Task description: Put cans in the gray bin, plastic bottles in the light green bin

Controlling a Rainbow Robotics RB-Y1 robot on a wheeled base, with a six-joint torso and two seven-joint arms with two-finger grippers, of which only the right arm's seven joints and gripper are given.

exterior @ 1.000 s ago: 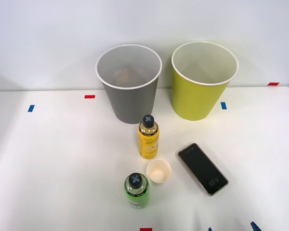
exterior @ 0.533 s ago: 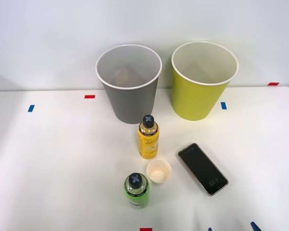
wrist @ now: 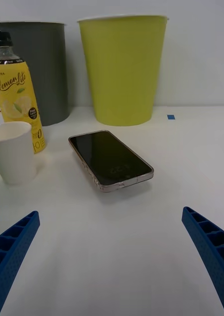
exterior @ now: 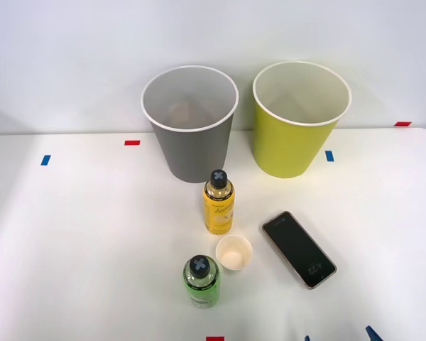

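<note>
With its blue ribbed claw (wrist: 112,256) spread wide and empty, the flat black smartphone (wrist: 111,159) straight ahead risks being struck before the yellow-labelled plastic bottle (wrist: 18,106) beyond the cream paper cup (wrist: 14,152)

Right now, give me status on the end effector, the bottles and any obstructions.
Right end effector open, empty, low over the table. Yellow bottle and green bottle upright, not binned. Phone and paper cup between it and the bottles.

lab: tape-marked white table (exterior: 92,234)
</note>
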